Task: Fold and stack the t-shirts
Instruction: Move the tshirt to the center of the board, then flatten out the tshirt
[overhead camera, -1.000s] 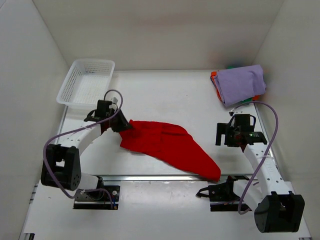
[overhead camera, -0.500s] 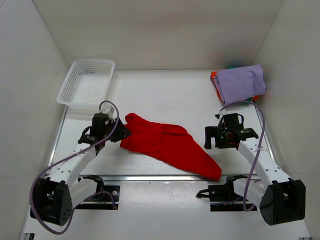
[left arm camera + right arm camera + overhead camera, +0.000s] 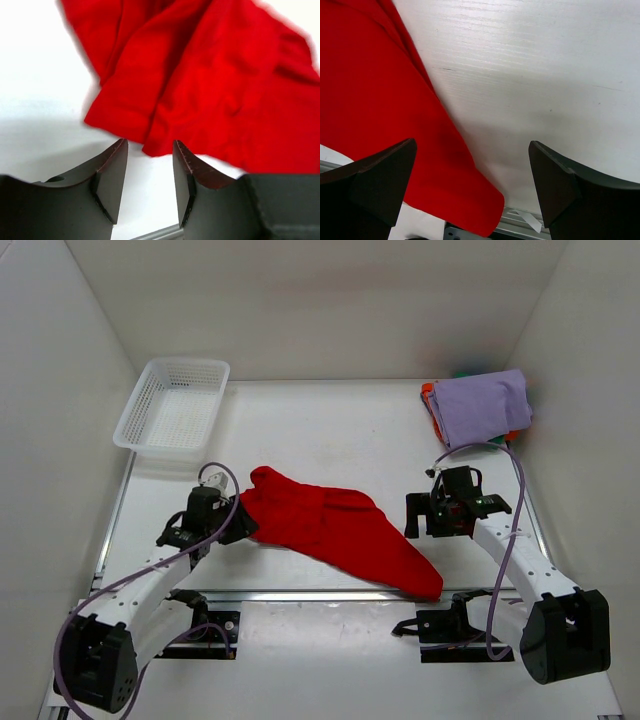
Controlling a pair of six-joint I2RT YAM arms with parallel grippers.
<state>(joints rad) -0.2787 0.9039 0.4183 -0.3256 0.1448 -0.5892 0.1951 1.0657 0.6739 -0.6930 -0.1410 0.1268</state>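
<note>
The red shirt [image 3: 335, 530] slants across the desk [image 3: 330, 430], far-left to near-right, its left hem just ahead of the narrowly parted, empty left fingers [image 3: 112, 175], the right fingers [image 3: 385, 175] wide open near its right edge.

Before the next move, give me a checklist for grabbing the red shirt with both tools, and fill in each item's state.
1. Left tool open and empty: ok.
2. Left tool at the red shirt edge: ok, hem just ahead of its fingertips.
3. Right tool open and empty: ok, jaws wide.
4. Right tool over cloth: not ok, about half bare table between its jaws, shirt edge running between them.
5. Shirt spread flat: not ok, bunched and wrinkled.
6. Folded stack clear of both arms: ok, in the far right corner.
</note>
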